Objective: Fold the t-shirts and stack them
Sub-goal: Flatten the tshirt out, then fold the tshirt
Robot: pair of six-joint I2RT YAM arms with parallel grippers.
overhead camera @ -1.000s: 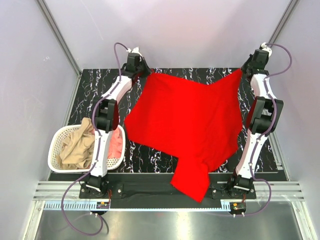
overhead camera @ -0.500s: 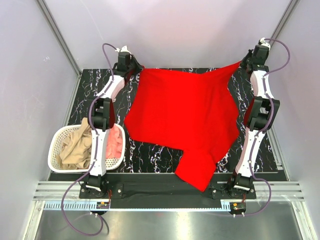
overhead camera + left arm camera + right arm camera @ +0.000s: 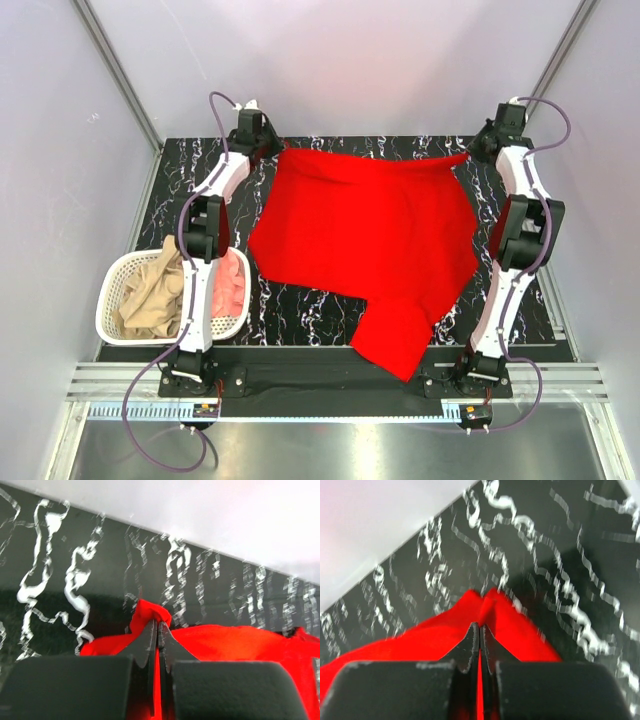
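A red t-shirt (image 3: 370, 235) lies spread over the black marble table (image 3: 160, 205), one part hanging over the near edge. My left gripper (image 3: 275, 150) is shut on its far left corner; the left wrist view shows the red cloth (image 3: 240, 640) pinched between the closed fingers (image 3: 145, 642). My right gripper (image 3: 470, 155) is shut on the far right corner; the right wrist view shows the red cloth (image 3: 420, 640) bunched at the fingers (image 3: 490, 642). Both grippers are low near the table's far edge.
A white basket (image 3: 110, 300) with a tan shirt (image 3: 155, 295) and a pink shirt (image 3: 232, 290) sits at the near left beside the left arm. White walls close the far side and both sides.
Both grippers have shifted a little to the left along the far edge, still holding the red shirt's top edge. The hanging part has drawn back a little.
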